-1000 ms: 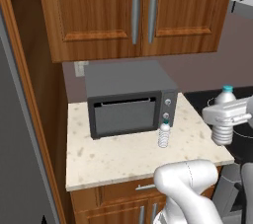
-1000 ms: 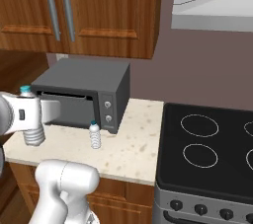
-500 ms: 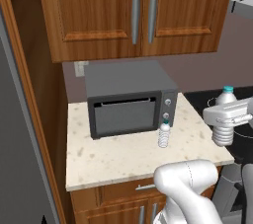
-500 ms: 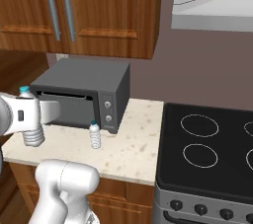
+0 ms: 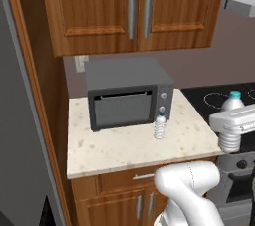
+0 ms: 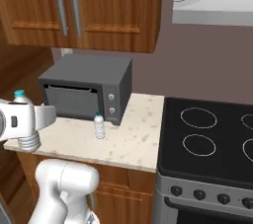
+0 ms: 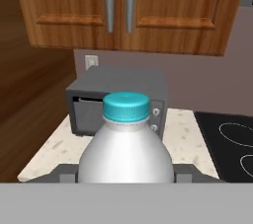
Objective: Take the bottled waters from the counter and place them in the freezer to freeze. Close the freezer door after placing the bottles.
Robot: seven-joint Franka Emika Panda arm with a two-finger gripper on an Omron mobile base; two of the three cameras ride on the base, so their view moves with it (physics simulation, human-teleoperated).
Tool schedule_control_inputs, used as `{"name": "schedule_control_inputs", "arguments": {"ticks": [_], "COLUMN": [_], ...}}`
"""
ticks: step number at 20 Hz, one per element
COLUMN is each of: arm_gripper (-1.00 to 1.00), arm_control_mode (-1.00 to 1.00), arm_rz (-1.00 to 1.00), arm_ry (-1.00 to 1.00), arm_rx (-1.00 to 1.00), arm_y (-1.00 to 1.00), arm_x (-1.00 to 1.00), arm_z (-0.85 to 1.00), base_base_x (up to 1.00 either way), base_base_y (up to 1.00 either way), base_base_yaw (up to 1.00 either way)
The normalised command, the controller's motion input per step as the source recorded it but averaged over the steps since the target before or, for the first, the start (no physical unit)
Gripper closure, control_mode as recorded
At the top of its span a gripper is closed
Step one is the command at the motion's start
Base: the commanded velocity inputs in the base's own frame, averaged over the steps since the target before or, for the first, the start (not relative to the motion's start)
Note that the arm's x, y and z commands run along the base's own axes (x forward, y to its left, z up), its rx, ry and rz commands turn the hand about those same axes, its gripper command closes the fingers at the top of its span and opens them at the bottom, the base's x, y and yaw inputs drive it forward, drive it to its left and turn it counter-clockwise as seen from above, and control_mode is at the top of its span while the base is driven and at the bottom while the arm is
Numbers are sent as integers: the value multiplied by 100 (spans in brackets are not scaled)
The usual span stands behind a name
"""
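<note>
Jaws grip bottle [image 7: 126,154]; second bottle [image 5: 161,127] just in front of toaster oven [image 5: 128,93].

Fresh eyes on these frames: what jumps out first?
The gripper holds a teal-capped water bottle upright in the air, off the counter's edge, cap looming large in the hand view. A second small bottle stands on the counter in front of the grey toaster oven, near its knobs.

i saw teal caps on both white bottles [image 7: 126,154] [image 5: 160,127], a beige speckled counter [image 5: 119,145], and a grey toaster oven [image 5: 128,93].
</note>
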Motion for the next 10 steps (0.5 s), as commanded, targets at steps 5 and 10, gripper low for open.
{"name": "schedule_control_inputs", "arguments": {"ticks": [5, 10], "arm_gripper": [100, 100], "arm_control_mode": [100, 100], "arm_rz": [0, 0], "arm_ry": [0, 0], "arm_rx": [0, 0], "arm_y": [0, 0], "arm_x": [0, 0], "arm_z": [0, 0], "base_base_x": [-94, -80], "base_base_y": [0, 0], "base_base_yaw": [0, 0]}}
